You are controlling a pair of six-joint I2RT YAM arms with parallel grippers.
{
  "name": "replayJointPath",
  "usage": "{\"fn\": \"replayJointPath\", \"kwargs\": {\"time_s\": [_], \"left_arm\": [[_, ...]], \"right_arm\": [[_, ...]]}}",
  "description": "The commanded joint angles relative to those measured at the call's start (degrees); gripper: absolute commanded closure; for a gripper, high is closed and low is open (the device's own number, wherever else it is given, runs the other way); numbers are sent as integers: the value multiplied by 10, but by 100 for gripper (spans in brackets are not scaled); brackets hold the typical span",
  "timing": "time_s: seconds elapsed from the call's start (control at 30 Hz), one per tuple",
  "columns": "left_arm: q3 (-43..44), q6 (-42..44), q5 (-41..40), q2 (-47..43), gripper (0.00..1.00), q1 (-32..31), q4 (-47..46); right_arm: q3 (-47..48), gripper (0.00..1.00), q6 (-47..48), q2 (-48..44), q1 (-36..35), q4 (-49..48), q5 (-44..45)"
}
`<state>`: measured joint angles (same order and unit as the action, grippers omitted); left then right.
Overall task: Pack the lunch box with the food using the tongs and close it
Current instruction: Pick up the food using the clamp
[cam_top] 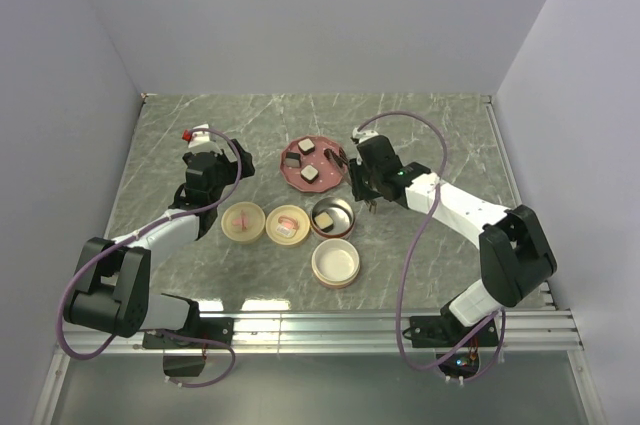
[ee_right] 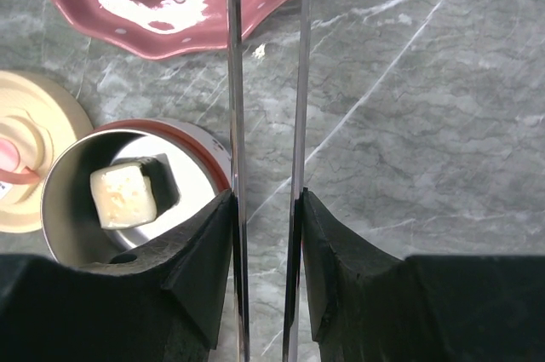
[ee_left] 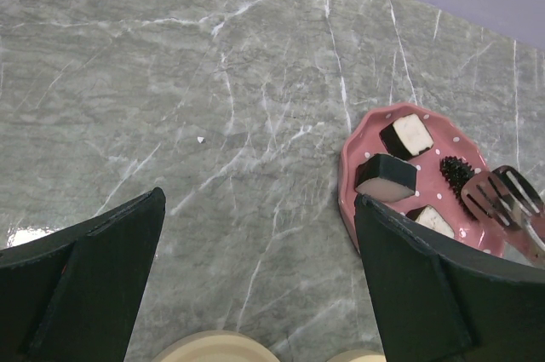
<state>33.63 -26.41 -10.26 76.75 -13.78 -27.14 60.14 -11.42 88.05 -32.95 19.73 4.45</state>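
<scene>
Tabletop (cam_top: 450, 135): gray stone look, with pale purple walls around it.
Food (ee_left: 387, 176): three little blocks sit on the pink plate (ee_left: 349, 183); one more is already in the round tin lunch box (ee_right: 68, 209).
Tongs (ee_left: 501, 194): thin, shiny, stiff metal, likely slippery; best held around the middle of both arms.
Right fingers (ee_right: 200, 251): squeezed on the two tong arms, whose tips reach the plate.
Left fingers (ee_left: 94, 277): wide open, holding nothing, above bare tabletop.
Handling: the blocks look light and soft, so pinch their sides gently.
</scene>
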Motion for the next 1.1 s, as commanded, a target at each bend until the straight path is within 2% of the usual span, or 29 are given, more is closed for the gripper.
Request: {"fn": "replayJointPath", "kwargs": {"time_s": [0.0, 0.37, 0.63, 1.07], "left_arm": [[-5, -5, 11, -14, 0, 2, -27], [-8, -5, 10, -18, 1, 3, -27], [-8, -6, 11, -18, 0, 2, -27], [-7, -6, 12, -17, 1, 3, -27]], "right_arm": [[31, 57, 8, -1, -12, 4, 0], [39, 59, 11, 23, -24, 10, -1], [41, 87, 9, 32, -24, 8, 7], [-5, 95, -7, -79, -26, -21, 30]]}}
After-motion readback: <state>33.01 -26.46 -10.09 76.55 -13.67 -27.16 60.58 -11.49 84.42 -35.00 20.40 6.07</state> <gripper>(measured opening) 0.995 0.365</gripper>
